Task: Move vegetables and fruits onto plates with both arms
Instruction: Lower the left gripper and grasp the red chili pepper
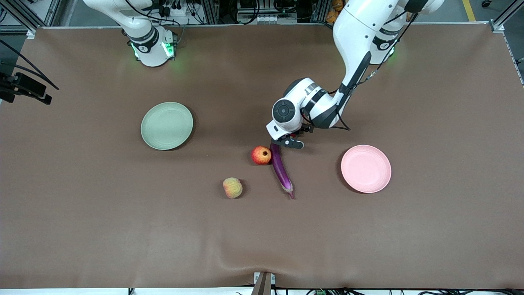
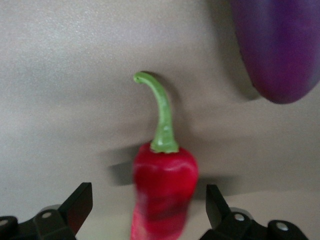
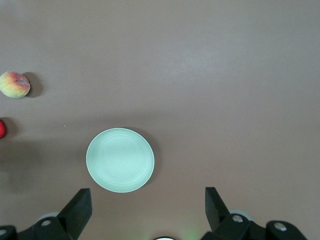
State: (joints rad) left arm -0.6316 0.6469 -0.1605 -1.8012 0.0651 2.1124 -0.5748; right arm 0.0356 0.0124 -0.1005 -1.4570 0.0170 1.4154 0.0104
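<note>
Chili pepper [image 2: 162, 200] lies on the worktop between the left gripper's [image 2: 150, 212] jaws, which stand wide apart, just beside the blunt end of the eggplant [image 1: 281, 167]. Lowering straight down and closing across the red body, not the stem, should give a firm hold without nudging the eggplant. Its long axis runs between the jaws, green stem pointing away from the wrist. The right gripper [image 3: 147, 212] waits, jaws apart, high over the green plate [image 3: 120, 160].

No readable text or labels, seemingly.
</note>
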